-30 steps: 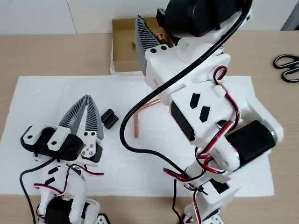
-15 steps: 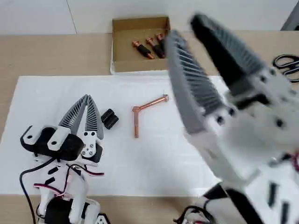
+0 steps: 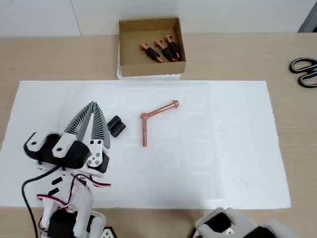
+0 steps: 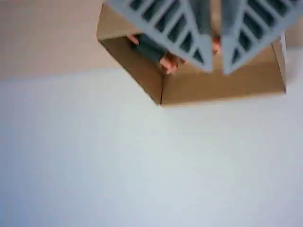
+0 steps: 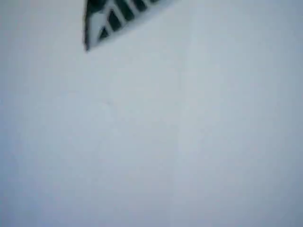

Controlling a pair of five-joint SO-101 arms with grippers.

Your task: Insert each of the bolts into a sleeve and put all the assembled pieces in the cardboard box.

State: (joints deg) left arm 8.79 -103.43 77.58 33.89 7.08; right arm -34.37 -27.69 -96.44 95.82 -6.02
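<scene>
Two bare copper bolts lie on the white paper, one slanted [image 3: 159, 109] and one upright [image 3: 144, 130], their ends meeting. Two black sleeves lie just left of them. The cardboard box [image 3: 151, 69] at the back holds three assembled pieces [image 3: 159, 50]. My left gripper [image 3: 93, 105] rests low at the front left, shut on nothing, its tips just left of the sleeves. From the left wrist, its tips [image 4: 218, 70] point toward the box [image 4: 222, 87] and the pieces [image 4: 165, 61] inside. One right fingertip [image 5: 102, 28] hangs over bare paper.
The white paper sheet [image 3: 223, 148] covers most of the wooden table. Scissors [image 3: 304, 69] lie at the far right edge. Part of the right arm's base [image 3: 228, 227] pokes in at the bottom edge.
The right arm pulled back from the cardboard box, swept over the paper's right side and left the table, uncovering the box. The left arm, bolts and sleeves stayed put.
</scene>
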